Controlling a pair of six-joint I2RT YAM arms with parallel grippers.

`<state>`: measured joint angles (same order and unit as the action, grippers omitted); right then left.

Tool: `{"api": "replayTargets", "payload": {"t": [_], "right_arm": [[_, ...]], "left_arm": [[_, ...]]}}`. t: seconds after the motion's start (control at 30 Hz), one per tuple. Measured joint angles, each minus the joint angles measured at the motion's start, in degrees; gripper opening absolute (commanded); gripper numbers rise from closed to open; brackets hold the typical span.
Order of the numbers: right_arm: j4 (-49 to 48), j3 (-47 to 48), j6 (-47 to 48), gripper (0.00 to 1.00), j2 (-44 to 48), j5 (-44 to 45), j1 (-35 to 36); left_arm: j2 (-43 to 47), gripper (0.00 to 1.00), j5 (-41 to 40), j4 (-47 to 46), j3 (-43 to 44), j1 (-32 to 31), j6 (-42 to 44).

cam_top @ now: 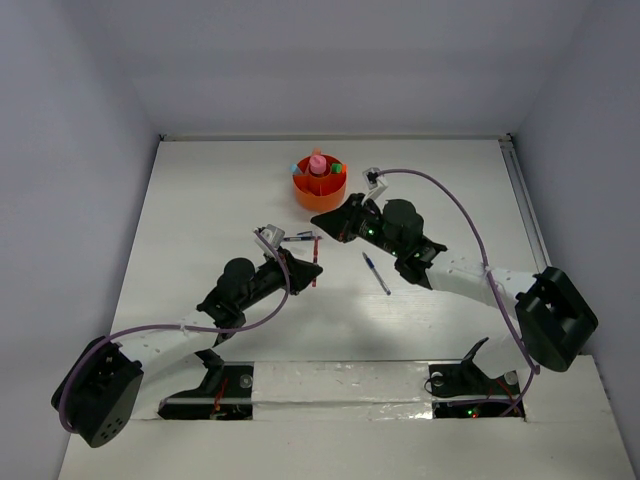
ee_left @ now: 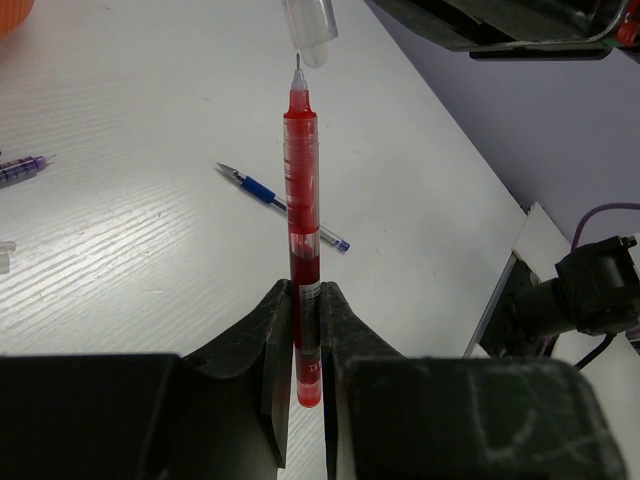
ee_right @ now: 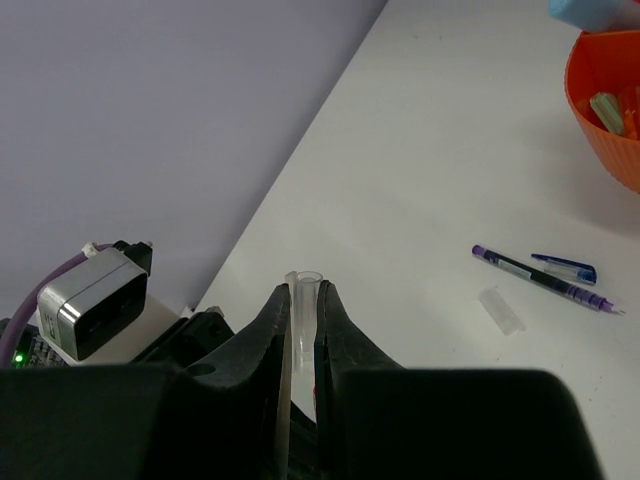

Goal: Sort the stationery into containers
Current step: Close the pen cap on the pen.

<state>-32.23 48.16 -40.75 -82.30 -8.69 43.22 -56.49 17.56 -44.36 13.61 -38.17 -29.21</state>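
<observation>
Here, the slim red translucent pen (ee_left: 303,230) stands clamped in the closed left hand (ee_left: 305,295), tip bare. At its 12 o'clock, the right hand (ee_right: 300,295) pinches a clear plastic cap (ee_left: 310,30). A thin blue pen (cam_top: 377,273) lies on the white tabletop (cam_top: 200,220) at 3 o'clock, and the round orange plastic cup (cam_top: 305,195) sits farther off at 12.

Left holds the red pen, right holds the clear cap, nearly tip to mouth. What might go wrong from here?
1. The left gripper pinches the red pen near its rear end only, so a push on the tip may pivot it or slide it back.
2. The clear cap looks slightly off the tip's line and may skid past it.
3. The right gripper pinches a slim cap, and a side load could pop it out.
</observation>
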Motion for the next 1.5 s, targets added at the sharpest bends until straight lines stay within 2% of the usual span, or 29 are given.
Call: {"api": "replayTargets", "payload": {"t": [1.5], "right_arm": [[-3.4,-1.3,0.0,0.00,-0.5,2.5,0.4]], "left_arm": [[0.5,0.00,-0.3,0.0,0.0,0.0,-0.1]]}}
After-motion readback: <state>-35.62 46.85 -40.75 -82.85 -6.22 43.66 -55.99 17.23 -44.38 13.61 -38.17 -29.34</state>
